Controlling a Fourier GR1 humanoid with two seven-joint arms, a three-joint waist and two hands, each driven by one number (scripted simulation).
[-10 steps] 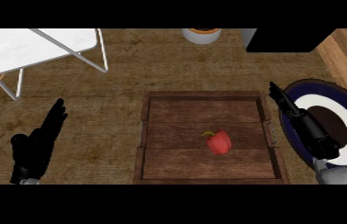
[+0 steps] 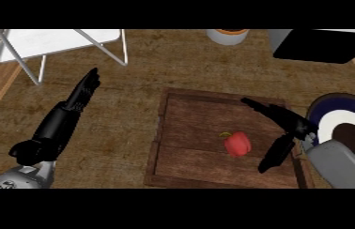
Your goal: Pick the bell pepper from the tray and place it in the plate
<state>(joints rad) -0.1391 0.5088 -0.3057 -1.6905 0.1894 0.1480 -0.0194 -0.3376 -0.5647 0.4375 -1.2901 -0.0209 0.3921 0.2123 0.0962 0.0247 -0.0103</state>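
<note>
A red bell pepper (image 2: 237,144) with a green stem lies near the middle of the dark wooden tray (image 2: 190,129). My right hand (image 2: 287,127) hangs over the tray's right side, open, fingers and thumb spread with the pepper just to their left, not touching it. The plate (image 2: 331,111), white with a dark blue rim, sits right of the tray, partly hidden behind my right forearm. My left hand (image 2: 66,115) rests open over the counter, left of the tray, fingers pointing away.
A white wire-legged stand (image 2: 62,42) occupies the far left. A small pot with an orange top (image 2: 227,34) stands at the back edge. A black object (image 2: 315,45) lies at the far right corner. Bare wooden counter lies between my left hand and the tray.
My right hand has moved left from beside the plate to over the tray, spreading near the pepper. The view has shifted, so the tray appears further right. The pepper lies in the same spot.
</note>
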